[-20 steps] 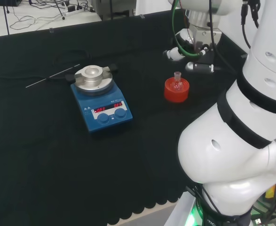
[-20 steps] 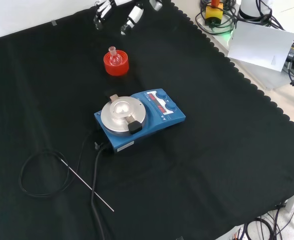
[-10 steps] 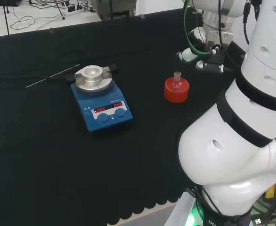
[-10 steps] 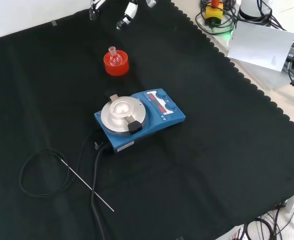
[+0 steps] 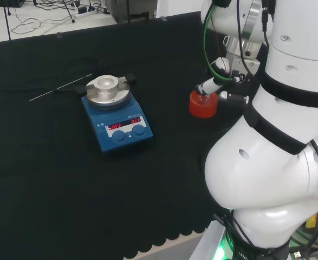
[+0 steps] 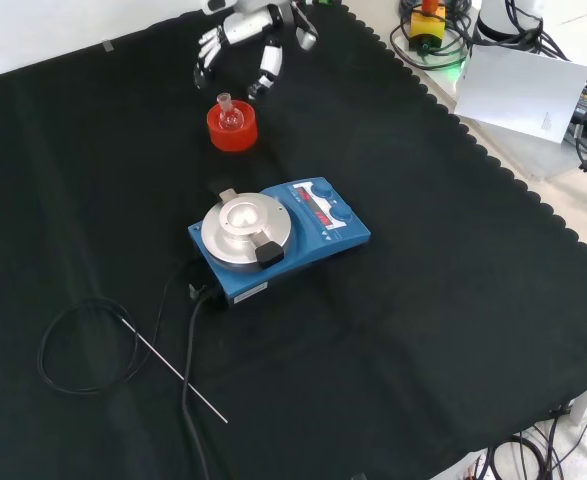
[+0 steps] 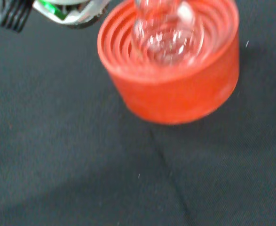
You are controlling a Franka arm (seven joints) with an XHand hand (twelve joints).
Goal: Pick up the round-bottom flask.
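Observation:
A small clear round-bottom flask [image 6: 226, 110] stands neck up in a red ribbed stand [image 6: 233, 131] on the black cloth. In the front view the hand [image 6: 245, 28] hangs just behind and above it, open, with relaxed fingers [image 6: 266, 72] spread down on either side of the neck and apart from the glass. From the head view the hand [image 5: 222, 67] is at the stand's [image 5: 203, 108] right, and one finger crosses in front of the flask [image 5: 202, 98]. Close up in the wrist view, the flask [image 7: 168, 33] sits in the stand [image 7: 175, 82].
A blue hotplate stirrer [image 6: 278, 235] with a round metal top stands near the cloth's middle, nearer than the stand in the front view. A thin metal rod [image 6: 173, 368] and a looped black cable [image 6: 83, 350] lie at the front left. The cloth's scalloped edge [image 6: 493, 165] runs along the right.
The hand has come down from the front view's top edge to just above the flask. In the head view it moved nearer and lower, onto the stand's right side. Flask and stand have not moved.

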